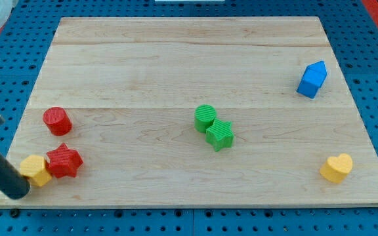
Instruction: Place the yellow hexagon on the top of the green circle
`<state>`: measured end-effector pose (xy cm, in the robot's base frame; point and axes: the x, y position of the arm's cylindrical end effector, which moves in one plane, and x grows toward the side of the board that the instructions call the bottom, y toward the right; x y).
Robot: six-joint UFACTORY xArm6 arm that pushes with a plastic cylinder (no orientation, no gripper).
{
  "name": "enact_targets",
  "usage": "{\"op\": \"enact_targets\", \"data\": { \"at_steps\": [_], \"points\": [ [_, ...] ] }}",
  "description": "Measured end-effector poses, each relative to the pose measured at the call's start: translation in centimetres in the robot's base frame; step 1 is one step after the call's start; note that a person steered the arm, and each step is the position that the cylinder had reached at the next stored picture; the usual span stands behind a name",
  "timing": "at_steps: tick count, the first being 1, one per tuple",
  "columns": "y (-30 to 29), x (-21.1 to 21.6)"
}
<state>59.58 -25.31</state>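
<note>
Block count: six on the wooden board (176, 59), two red, two green, two yellow-ish, plus two blue, so eight actually
Reds: one red cylinder (57, 120) and one red star (64, 161), both just right of my tip and a bit up the view
Greens: one green circle (205, 117) touching one green star (220, 135), well off to the right of my tip
Yellows: one yellow hexagon (37, 170) and one yellow heart (336, 168), the heart way across at the view's right
Blue: one blue cube touching one blue triangle, farthest from my tip, up and right
My tip (18, 192): no jaws here, just a dark rod, so nothing to open or close; its lower end sits right against the hexagon's left side at the board's bottom-left corner
Task block: hexagon is pressed between my tip and the red star, well apart from the green circle
Hard to see: rod covers the hexagon's left edge, and the arm is cut off by the view's left border
</note>
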Motion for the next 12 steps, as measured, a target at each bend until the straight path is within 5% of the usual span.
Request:
{"op": "enact_targets", "data": {
  "at_steps": [4, 9, 12],
  "points": [
    [3.6, -7.8],
    [14.8, -9.0],
    [19.1, -17.0]
  ]
}}
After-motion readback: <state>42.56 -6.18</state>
